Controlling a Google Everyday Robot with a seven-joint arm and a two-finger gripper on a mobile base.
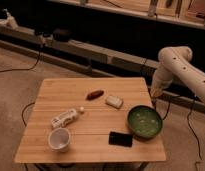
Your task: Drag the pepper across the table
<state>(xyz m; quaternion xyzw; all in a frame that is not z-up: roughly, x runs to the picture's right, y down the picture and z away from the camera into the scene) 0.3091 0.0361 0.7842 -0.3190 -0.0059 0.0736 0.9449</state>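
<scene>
Six items on desk (56,87): white cup (59,139), black phone (120,139) nearest, then bottle (64,118), green bowl (144,122), pale block (114,101), pepper (95,94) lying free past centre; pincer (156,93) hangs beside far right corner, open or closed cannot tell

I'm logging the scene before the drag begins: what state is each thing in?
pepper: lying flat on the table, untouched
pale block: lying flat, right of the pepper, apart from it
white bottle: tipped on its side
white cup: upright, mouth up
green bowl: upright, near the right edge
black slab: lying flat by the bowl
gripper: beyond the table's far right corner, away from the pepper
</scene>
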